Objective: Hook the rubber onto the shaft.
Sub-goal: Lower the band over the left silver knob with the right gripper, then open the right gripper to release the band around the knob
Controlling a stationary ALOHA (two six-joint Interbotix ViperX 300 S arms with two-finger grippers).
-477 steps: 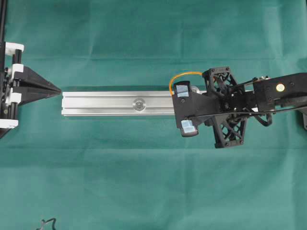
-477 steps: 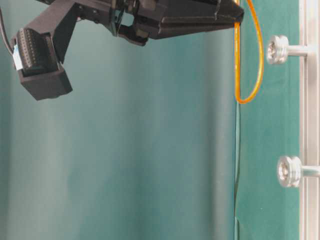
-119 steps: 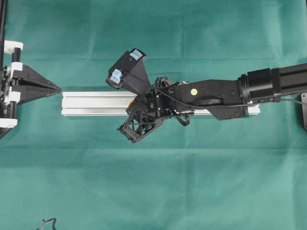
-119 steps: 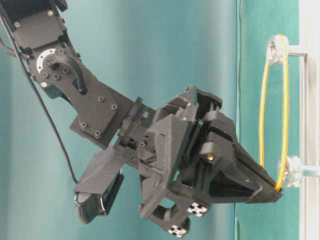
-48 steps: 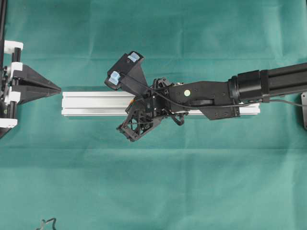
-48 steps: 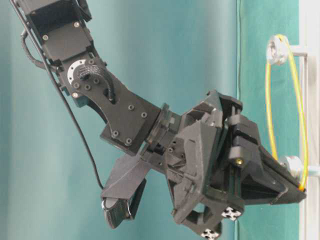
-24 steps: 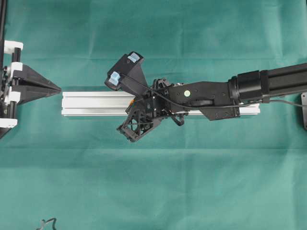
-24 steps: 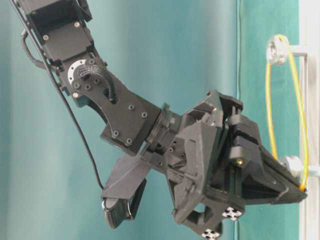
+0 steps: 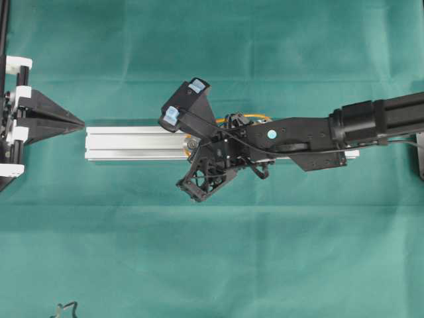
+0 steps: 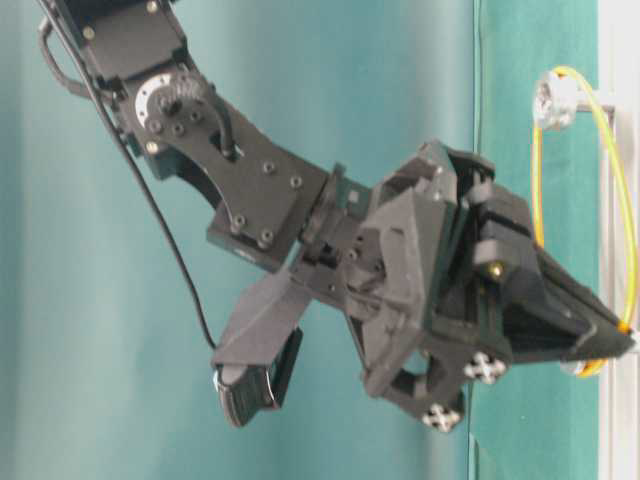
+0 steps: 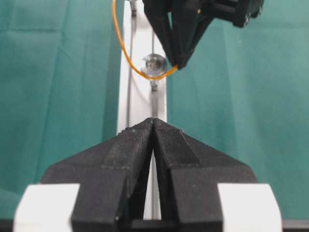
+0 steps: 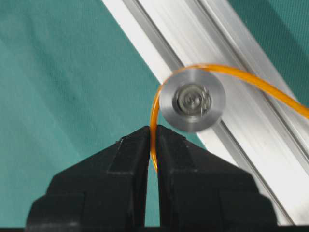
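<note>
1. Band (image 12: 159,104) position is what matters: the orange loop is pinched in the right gripper (image 12: 151,145), whose tips sit just beside the near shaft (image 12: 192,100), on the green-cloth side of the rail (image 9: 132,144).
2. From the tips the band curves up and around the flat head of that shaft, then runs off along the rail's length; its stretch lies along the rail's long axis.
3. In the table-level view the far end of the band (image 10: 585,85) is already looped over the other shaft (image 10: 556,98), while the pinched end bulges past the near one, which the gripper hides there.
4. I would judge the coming move to be a matter of carrying the pinched end round behind the near shaft's head so it seats on the stem.
5. Right gripper is clamped tight on the band; the left gripper (image 11: 152,126) has its tips pressed together on nothing, parked off the rail's end, well apart from the band. The right arm is the nearer one.
6. Count: one band, one rail, two shafts, two grippers.
</note>
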